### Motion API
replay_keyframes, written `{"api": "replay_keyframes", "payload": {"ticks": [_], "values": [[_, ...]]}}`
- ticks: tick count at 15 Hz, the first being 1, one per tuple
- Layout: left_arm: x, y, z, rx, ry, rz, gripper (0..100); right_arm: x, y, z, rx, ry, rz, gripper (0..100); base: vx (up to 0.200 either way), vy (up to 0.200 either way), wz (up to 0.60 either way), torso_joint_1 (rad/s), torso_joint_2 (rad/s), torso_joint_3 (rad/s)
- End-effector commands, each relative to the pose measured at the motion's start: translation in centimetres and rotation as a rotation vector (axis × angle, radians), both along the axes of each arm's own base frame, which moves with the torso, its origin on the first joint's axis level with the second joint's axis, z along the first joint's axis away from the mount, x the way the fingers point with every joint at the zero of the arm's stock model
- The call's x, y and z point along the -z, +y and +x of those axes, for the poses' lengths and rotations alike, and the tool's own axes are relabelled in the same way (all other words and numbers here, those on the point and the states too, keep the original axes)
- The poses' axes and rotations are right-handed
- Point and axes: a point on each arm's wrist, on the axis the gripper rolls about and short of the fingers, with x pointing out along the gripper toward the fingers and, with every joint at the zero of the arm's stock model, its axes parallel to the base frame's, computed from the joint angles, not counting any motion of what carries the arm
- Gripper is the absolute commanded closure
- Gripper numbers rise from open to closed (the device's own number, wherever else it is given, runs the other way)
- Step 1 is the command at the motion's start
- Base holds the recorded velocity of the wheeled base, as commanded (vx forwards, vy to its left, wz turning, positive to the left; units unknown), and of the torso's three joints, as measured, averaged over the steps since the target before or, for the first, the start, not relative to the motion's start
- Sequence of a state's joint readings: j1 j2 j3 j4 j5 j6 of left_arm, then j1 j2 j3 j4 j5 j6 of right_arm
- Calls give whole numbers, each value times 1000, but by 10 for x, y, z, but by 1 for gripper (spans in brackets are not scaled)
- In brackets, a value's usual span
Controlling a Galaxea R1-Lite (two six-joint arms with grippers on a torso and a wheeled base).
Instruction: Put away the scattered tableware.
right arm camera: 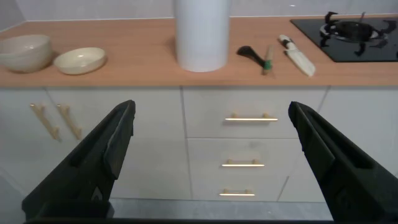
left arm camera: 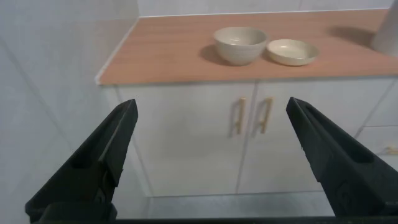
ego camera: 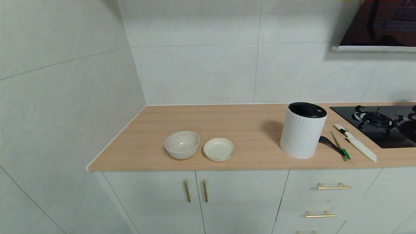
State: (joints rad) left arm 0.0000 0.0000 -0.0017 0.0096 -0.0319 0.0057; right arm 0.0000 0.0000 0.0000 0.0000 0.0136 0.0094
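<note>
Two pieces, bowl [ego camera: 182, 144] and dish [ego camera: 219, 149], are looking stiff, slick, breakable | rim-pinching is suiting both | left gripper [left arm camera: 210, 106], right gripper [right arm camera: 211, 107] are gaping wide, empty.

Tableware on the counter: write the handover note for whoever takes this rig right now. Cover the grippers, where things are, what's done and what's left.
Left gripper: open, empty, held off in front of the cabinet doors, facing the bowl.
Right gripper: open, empty, facing the drawers below the white holder.
On the counter: the bowl and shallow dish sit side by side; the holder stands upright; beside it, toward the stove, lie a black utensil, chopsticks and a knife.
Done: nothing put away; nothing sticks out of the holder.
Left: every piece.
</note>
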Motion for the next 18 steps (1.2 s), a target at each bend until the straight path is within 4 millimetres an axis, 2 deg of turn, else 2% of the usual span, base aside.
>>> {"api": "replay_keyframes", "payload": {"ticks": [1, 6, 18], "values": [[0, 0, 0, 0, 0, 0, 0, 0, 0, 0, 0, 2, 0, 0, 0, 200, 0, 2, -2, 7], [0, 0, 0, 0, 0, 0, 0, 0, 0, 0, 0, 2, 0, 0, 0, 200, 0, 1, 0, 0], [0, 0, 0, 0, 0, 0, 0, 0, 0, 0, 0, 2, 0, 0, 0, 0, 0, 0, 0, 0]]}}
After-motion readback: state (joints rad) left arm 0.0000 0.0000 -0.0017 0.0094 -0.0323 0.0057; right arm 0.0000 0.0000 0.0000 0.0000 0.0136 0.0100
